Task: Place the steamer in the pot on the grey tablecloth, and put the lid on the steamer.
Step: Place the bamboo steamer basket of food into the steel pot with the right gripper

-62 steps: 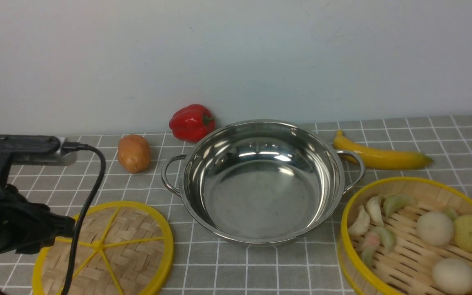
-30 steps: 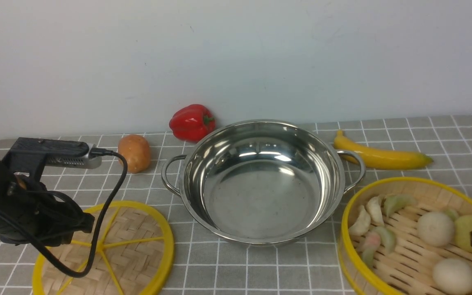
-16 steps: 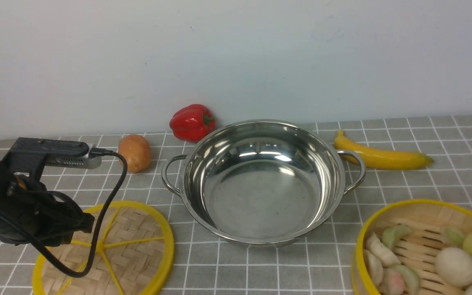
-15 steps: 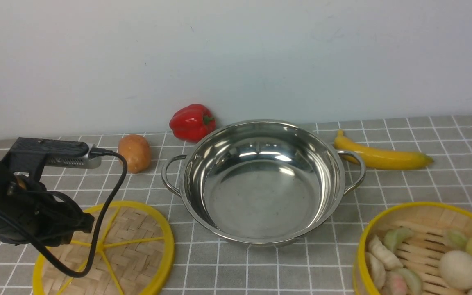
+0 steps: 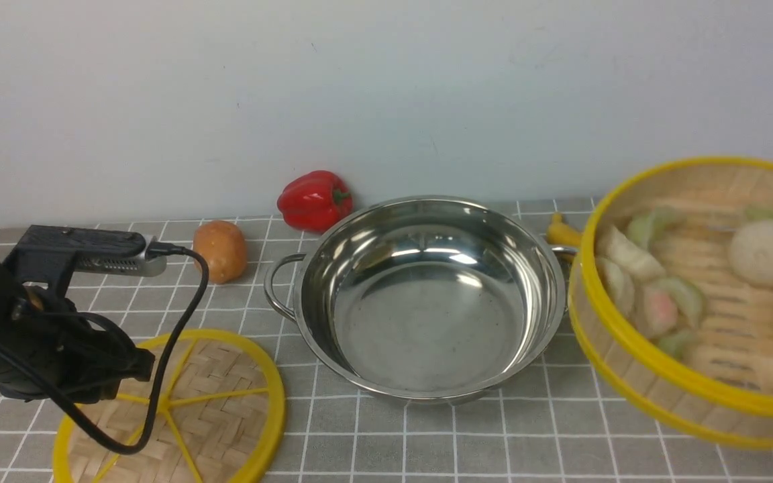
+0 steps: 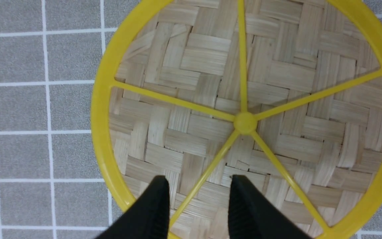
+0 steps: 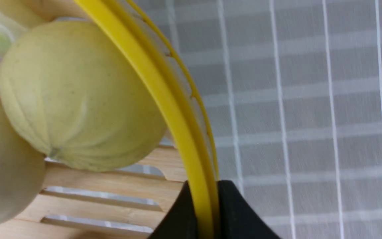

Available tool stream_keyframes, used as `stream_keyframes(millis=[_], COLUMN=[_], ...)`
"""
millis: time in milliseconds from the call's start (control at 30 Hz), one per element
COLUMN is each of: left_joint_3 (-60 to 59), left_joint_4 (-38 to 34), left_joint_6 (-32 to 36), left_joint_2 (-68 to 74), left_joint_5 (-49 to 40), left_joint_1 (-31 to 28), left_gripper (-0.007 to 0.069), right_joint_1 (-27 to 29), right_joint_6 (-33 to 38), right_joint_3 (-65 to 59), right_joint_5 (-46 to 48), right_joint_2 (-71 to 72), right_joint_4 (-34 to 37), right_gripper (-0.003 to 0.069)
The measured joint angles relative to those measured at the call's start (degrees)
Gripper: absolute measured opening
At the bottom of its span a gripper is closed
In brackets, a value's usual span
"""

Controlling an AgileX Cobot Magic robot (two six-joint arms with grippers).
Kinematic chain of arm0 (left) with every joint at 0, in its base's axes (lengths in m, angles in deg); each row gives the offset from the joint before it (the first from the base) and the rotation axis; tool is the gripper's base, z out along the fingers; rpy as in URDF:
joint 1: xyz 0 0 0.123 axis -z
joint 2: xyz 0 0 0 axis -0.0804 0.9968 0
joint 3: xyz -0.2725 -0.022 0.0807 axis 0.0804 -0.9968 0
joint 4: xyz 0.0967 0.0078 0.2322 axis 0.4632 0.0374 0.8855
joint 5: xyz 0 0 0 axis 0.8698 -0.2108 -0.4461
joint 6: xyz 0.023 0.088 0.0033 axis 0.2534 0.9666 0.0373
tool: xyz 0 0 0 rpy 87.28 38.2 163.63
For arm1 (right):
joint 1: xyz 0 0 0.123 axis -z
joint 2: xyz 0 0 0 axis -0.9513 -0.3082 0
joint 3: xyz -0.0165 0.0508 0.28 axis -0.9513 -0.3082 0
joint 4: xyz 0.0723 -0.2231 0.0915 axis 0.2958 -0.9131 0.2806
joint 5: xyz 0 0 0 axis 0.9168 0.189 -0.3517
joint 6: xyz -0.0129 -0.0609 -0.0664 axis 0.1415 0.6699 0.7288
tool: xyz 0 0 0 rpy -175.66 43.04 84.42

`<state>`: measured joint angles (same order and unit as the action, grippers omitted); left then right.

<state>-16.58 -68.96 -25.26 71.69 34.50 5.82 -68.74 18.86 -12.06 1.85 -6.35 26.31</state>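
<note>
Right hand (image 7: pixel 205 196) pinches the rim of the bamboo steamer (image 5: pixel 708 288), raised right of the steel pot (image 5: pixel 430 302). Probably light and stiff; its loose dumplings could roll, so keep it level. Left hand (image 6: pixel 199 196), parted, hovers over the lid (image 6: pixel 191 142).

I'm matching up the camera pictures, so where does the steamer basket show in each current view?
Front view: steamer basket, at the right edge, partly cut off.
Left wrist view: not in it.
Right wrist view: its yellow rim and slatted floor fill the left part.
Shared landmark: the grey tablecloth's white grid.
</note>
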Motion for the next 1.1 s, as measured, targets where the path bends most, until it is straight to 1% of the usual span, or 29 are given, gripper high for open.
stream_keyframes(millis=[67,167,200,233,267,367,400,500,633,700,1100], left_joint_3=[0.0,0.0,0.0,0.0,0.0,0.0,0.0,0.0,0.0,0.0,0.0], left_joint_4=[0.0,0.0,0.0,0.0,0.0,0.0,0.0,0.0,-0.06,-0.06,-0.06], left_joint_6=[0.0,-0.3,-0.3,-0.3,-0.3,-0.3,-0.3,-0.3,-0.3,-0.3,-0.3], left_joint_2=[0.0,0.06,0.06,0.08,0.08,0.08,0.08,0.08,0.08,0.08,0.08], left_joint_5=[0.05,0.07,0.07,0.07,0.11,0.23,0.23,0.3,0.32,0.37,1.15], left_joint_1=[0.0,0.0,0.0,0.0,0.0,0.0,0.0,0.0,0.0,0.0,0.0], left_gripper=[0.0243,0.0243,0.0243,0.0243,0.0243,0.0243,0.0243,0.0243,0.0243,0.0243,0.0243], right_joint_1=[-1.67,-8.96,-9.36,-10.97,-13.95,-19.07,-19.32,-22.69,-24.95,-25.21,-25.29], right_joint_6=[-0.37,-2.36,-2.5,-2.96,-3.67,-4.32,-4.32,-4.48,-4.7,-4.75,-4.76], right_joint_3=[2.53,10.84,11.32,13.22,17.29,27.15,27.79,37.49,45.91,47.13,47.29], right_joint_5=[0.22,0.73,0.74,0.93,1.17,1.35,1.35,1.29,0.96,0.74,1.28], right_joint_2=[-1.91,-9.9,-10.47,-12.74,-17.46,-27.73,-27.73,-35.77,-43.03,-45.04,-53.11], right_joint_4=[0.0,-0.26,-0.26,-0.26,-0.26,-0.26,-0.26,-0.26,-0.21,0.3,0.14], right_gripper=[0.0062,0.0062,0.0062,0.0062,0.0062,0.0062,0.0062,0.0062,0.0062,0.0062,0.0062])
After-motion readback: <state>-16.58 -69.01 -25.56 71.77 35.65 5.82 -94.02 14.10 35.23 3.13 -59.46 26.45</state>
